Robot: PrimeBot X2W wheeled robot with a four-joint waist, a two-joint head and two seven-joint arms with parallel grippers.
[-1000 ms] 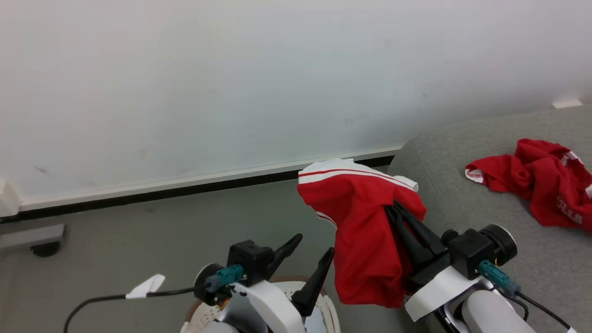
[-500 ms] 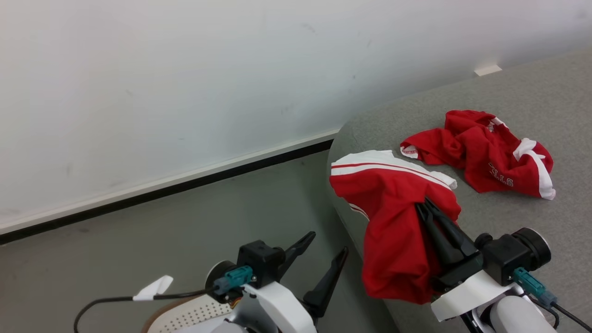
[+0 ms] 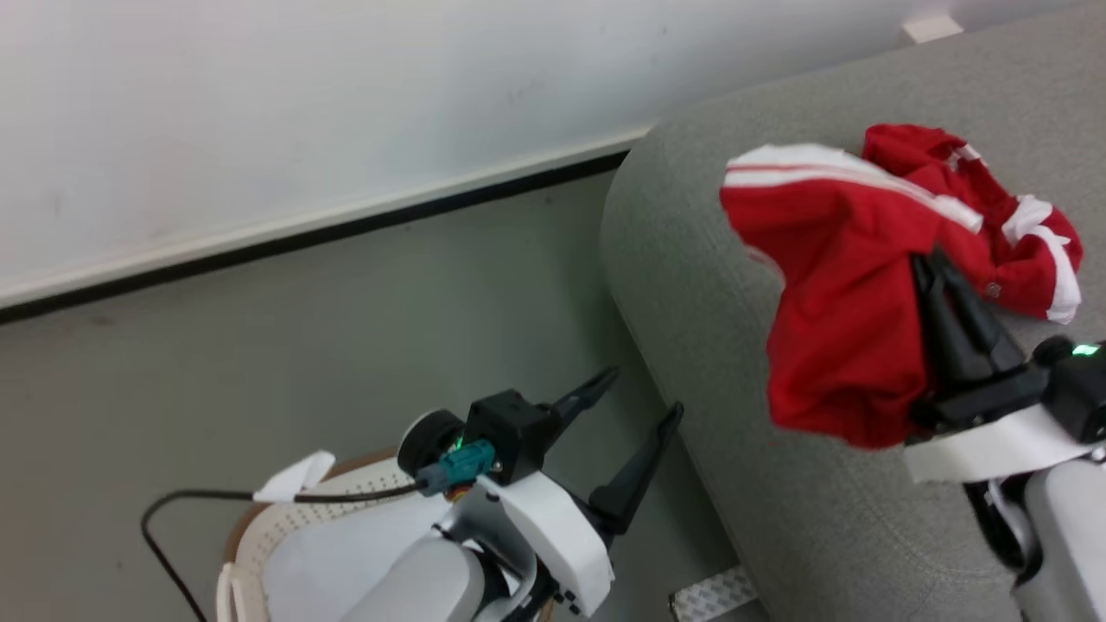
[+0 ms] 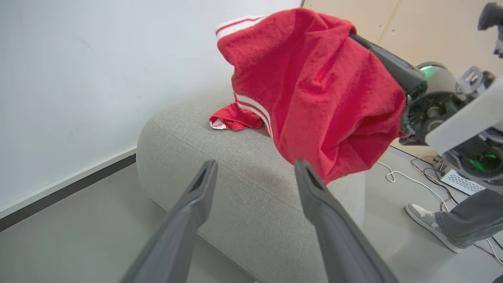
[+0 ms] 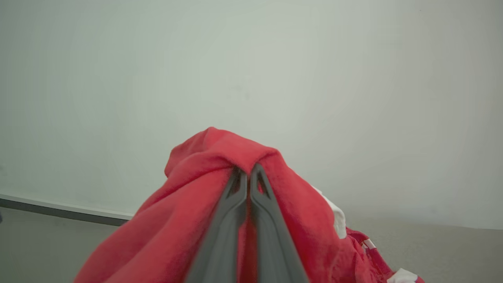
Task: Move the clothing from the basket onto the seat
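One cream-white perforated plastic basket with a brown rim (image 3: 259, 536) sits nearest, below the left arm. The left gripper (image 3: 644, 390) is spread wide and empty. The right gripper (image 3: 924, 259), raised over the one light-grey fabric sofa (image 3: 691, 259), pinches one red white-striped garment (image 3: 829, 328). A second red garment (image 3: 1028, 250) lies crumpled on the sofa beyond.

Test lab, bare wall (image 3: 259, 104), loose floor cables (image 4: 394, 179)
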